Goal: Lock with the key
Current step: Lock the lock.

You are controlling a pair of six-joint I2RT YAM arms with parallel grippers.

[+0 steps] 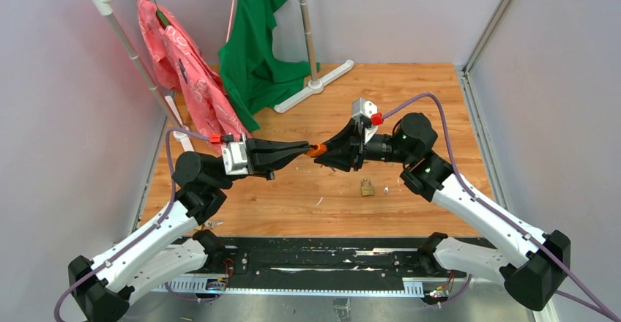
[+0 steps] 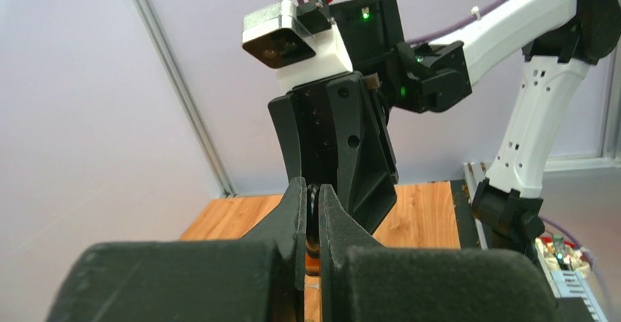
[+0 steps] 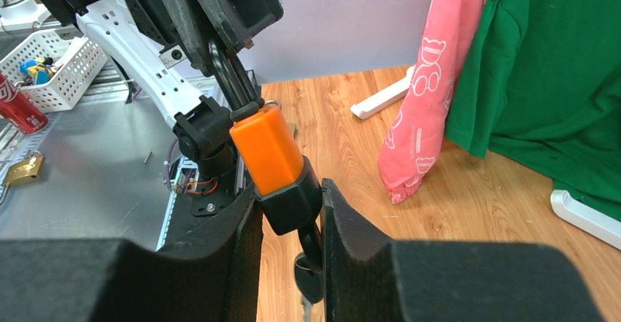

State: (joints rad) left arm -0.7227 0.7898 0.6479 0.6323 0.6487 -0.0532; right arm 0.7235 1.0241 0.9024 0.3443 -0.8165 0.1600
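Overhead, both end effectors (image 1: 302,150) (image 1: 327,148) pinch the orange key (image 1: 317,149) above the wooden table (image 1: 432,95).

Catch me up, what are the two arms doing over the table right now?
Both grippers meet in mid-air above the table, each closed on the same small orange-and-black piece, apparently the key's holder. The left gripper pinches one end, the right gripper the other. The brass padlock lies on the wood below, untouched, so no locking has begun. It looks like a handover or regrasp.
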